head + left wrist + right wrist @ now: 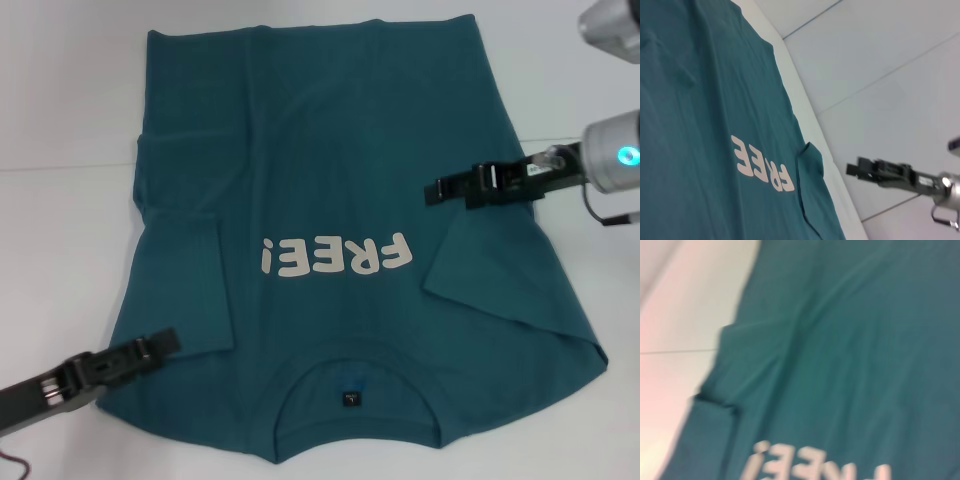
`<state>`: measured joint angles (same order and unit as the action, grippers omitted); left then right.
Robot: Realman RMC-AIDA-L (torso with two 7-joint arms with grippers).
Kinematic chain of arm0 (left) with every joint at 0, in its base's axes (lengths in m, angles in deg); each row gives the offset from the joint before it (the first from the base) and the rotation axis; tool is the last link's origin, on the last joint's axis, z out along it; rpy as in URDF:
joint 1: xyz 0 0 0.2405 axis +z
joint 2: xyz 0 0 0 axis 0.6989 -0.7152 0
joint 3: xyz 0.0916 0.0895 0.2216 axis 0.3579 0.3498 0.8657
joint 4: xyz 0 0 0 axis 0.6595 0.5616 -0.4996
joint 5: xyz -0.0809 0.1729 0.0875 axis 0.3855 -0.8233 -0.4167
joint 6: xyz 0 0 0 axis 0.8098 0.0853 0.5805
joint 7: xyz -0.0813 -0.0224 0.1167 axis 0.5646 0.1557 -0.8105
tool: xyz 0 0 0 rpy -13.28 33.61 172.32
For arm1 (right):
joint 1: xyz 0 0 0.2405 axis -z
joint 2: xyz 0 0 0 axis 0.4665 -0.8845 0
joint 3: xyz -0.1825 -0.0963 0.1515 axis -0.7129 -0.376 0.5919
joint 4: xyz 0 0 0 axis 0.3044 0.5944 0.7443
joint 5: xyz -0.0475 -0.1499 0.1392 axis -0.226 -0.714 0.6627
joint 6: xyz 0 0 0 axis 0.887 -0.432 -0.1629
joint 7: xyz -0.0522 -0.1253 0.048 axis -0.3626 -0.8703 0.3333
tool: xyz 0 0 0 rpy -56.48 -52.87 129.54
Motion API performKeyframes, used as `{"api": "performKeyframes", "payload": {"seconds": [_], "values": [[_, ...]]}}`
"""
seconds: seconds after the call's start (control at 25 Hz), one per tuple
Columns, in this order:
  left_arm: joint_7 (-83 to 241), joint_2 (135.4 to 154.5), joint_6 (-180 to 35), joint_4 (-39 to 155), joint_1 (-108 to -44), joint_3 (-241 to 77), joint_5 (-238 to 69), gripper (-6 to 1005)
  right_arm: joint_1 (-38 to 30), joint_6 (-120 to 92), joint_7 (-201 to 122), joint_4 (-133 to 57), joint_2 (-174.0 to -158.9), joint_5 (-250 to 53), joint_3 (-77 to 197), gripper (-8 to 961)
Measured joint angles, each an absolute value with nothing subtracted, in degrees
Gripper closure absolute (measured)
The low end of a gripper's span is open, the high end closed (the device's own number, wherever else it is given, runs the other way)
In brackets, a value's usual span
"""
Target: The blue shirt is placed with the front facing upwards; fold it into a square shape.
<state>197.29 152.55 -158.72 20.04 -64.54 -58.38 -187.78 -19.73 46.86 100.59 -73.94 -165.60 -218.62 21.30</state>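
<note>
Spread flat over the white table (60, 250), front up: the blue shirt (330, 180), neck hole and small dark label (350, 398) at the near edge, hem at the far edge. White "FREE!" lettering (335, 256) across the chest, reading upside down from the head view. Both short sleeves already folded inward onto the body: one on the robot's left forming a long flap beside the lettering, one on the robot's right lying as an angled panel near the "F". Light creases through the upper half of the cloth.

Over the near left corner, by the shoulder: the left gripper (165, 343), slim black fingers apart, tips just past the shirt's edge, above the fabric. Nothing visibly pinched between them; contact with the cloth cannot be told. A gap between the fingers.

On the right side, level with the lettering: the right gripper (432, 190), pointing inward above the right folded sleeve, its black fingers partly open. No cloth lifted or held in them. From the left wrist view, same gripper (850, 169) seen out past the shirt's edge, apart from the fabric.

Right wrist view filled with teal cloth, the left sleeve fold and part of the lettering, own fingers not shown.
</note>
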Motion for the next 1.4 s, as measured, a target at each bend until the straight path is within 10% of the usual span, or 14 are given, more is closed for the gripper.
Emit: {"api": "performKeyframes", "payload": {"seconds": [0.48, 1.4], "values": [[216.7, 150.59, -157.2, 18.1, -63.5, -66.6, -197.5, 265, -11.5, 60.7, 100.2, -80.9, -164.41, -212.0, 22.7, 9], [220.9, 149.84, -144.5, 23.7, -65.6, -66.2, -200.9, 267, -10.8, 60.7, 99.9, -80.4, -164.27, -211.9, 25.2, 9]]}}
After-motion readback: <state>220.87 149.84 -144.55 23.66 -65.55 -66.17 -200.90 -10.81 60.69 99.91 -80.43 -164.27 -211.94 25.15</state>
